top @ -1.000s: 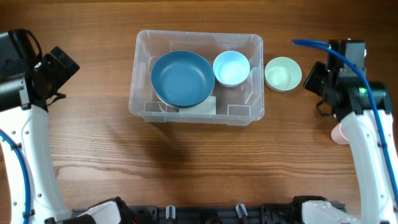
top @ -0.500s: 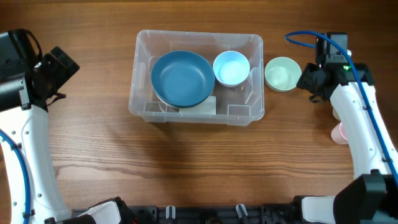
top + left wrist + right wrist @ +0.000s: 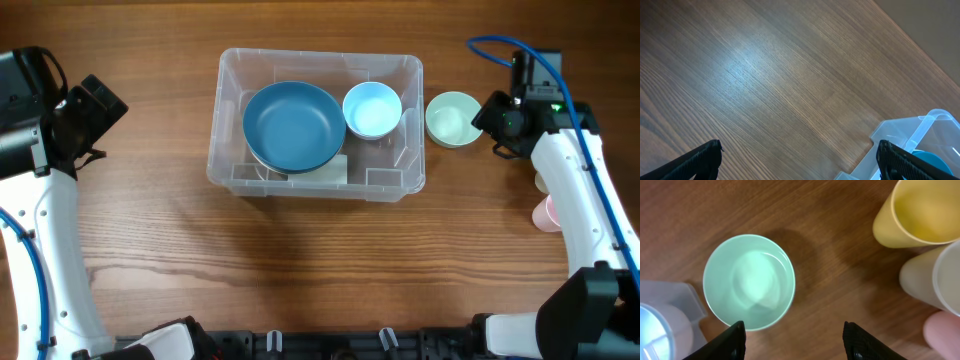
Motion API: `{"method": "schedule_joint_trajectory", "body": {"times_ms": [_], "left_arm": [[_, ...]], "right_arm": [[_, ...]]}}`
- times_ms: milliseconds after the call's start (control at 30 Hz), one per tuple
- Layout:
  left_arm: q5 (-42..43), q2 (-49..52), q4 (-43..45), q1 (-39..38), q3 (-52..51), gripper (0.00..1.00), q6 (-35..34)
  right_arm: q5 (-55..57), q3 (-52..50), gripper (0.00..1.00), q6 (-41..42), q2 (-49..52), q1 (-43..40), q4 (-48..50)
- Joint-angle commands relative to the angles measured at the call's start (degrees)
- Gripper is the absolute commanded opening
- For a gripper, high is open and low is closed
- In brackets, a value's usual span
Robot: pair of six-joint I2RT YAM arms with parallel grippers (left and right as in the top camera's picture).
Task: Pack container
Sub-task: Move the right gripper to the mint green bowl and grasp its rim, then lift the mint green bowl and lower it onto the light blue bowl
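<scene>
Item 1, the container (image 3: 318, 56): a clear plastic bin standing at the middle of the wooden table (image 3: 300, 260), toward 12 o'clock in the overhead view; one corner shows in my left wrist view (image 3: 920, 135) and one in my right (image 3: 675, 297). Item 2, dark blue bowl (image 3: 293, 125): inside the bin, on its 9 o'clock half, with a white label (image 3: 322, 171) showing at the bowl's 5 o'clock edge. Item 3, light blue bowl (image 3: 372, 108): inside the bin, just beside the dark one at its 3 o'clock. Item 4, pale green bowl (image 3: 454, 119): on the table outside the bin, just beside its 3 o'clock wall, upright and empty (image 3: 749, 281). Item 5, cups, right wrist view only: yellow cup (image 3: 920, 212) and cream cup (image 3: 935, 280), well apart from the green bowl on the far side from the bin. Item 6, pink cup (image 3: 546, 213): at 4 o'clock of the green bowl, partly hidden by my right arm. Item 7, my right gripper (image 3: 495, 120): at 3 o'clock of the green bowl, fingers part open with nothing between them (image 3: 797, 342) (whether it touches the bowl I cannot tell). Item 8, my left gripper (image 3: 95, 115): at 9 o'clock, well apart from the bin, fingers spread wide over bare wood (image 3: 800, 160).
</scene>
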Motion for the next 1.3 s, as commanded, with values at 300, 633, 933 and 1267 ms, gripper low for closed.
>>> {"method": "schedule_joint_trajectory", "body": {"times_ms": [300, 633, 933, 1267], "left_arm": [[0.1, -0.5, 0.0, 0.3, 0.7, 1.0, -0.5], [0.1, -0.5, 0.0, 0.3, 0.7, 1.0, -0.5], [0.1, -0.5, 0.0, 0.3, 0.7, 1.0, -0.5], [0.1, -0.5, 0.0, 0.3, 0.7, 1.0, -0.5]], "right_arm": [[-10.5, -4.2, 0.64, 2.2, 7.7, -2.6, 7.9], [-10.4, -4.1, 0.58, 2.6, 16.6, -2.6, 11.0], [-10.4, -4.1, 0.29, 2.1, 16.6, -2.6, 12.0], [-10.4, -4.1, 0.1, 2.0, 16.6, -2.6, 11.3]]}}
